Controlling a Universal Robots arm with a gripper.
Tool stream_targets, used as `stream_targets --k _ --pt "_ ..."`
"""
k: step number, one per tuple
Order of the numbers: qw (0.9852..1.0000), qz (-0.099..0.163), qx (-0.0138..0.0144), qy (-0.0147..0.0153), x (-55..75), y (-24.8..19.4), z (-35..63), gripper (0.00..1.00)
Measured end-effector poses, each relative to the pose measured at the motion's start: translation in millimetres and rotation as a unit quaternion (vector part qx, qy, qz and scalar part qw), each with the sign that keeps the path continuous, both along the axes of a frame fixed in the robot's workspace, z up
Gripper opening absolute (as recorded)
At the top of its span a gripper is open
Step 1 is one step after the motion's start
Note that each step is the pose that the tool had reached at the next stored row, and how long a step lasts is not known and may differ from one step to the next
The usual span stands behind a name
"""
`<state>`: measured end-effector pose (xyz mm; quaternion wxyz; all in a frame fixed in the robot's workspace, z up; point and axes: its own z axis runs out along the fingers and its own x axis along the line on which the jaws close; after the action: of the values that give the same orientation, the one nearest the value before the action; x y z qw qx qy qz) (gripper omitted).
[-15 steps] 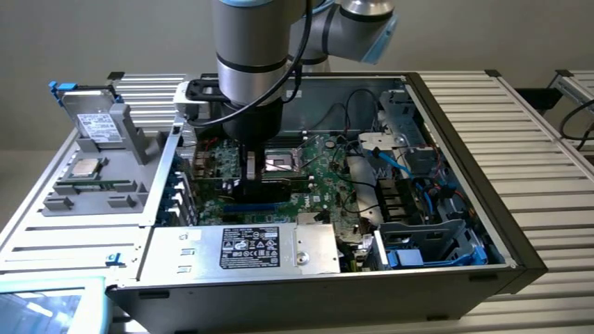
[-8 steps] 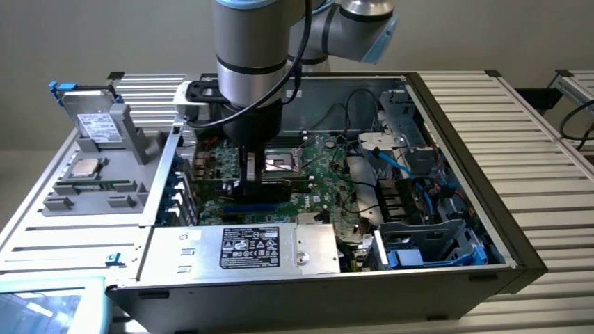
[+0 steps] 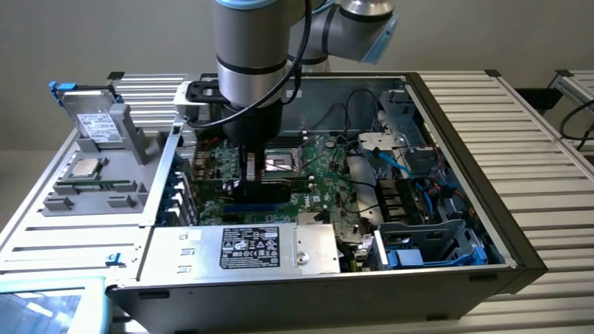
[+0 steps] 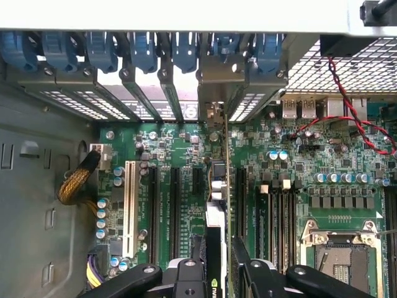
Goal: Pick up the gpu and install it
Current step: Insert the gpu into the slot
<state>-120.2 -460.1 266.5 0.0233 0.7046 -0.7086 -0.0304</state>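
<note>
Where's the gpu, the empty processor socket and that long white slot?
gpu (image 4: pixel 216 205): wrist view, upper edge of the card, seen edge-on.
processor socket (image 4: pixel 338 254): wrist view, its open centre.
white slot (image 4: pixel 129 208): wrist view, midway along its length.

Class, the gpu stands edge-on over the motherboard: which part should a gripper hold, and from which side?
Its upper long edge, pinched across the two flat faces, coming straight down from above: the gpu stands edge-on over the motherboard slots, as the gripper holds it.

Motherboard (image 4: pixel 186 149) green. Gpu (image 4: pixel 214 248) between jaws black, green board. Beyond jaws: blue clips (image 4: pixel 142 49), white slot (image 4: pixel 129 208), yellow braided cable (image 4: pixel 75 180).
</note>
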Motion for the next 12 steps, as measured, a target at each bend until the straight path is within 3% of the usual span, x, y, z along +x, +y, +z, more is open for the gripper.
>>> stream_targets --k 12 --pt "1.0000 -0.005 0.0000 0.0000 1.0 0.3 0.0 0.28"
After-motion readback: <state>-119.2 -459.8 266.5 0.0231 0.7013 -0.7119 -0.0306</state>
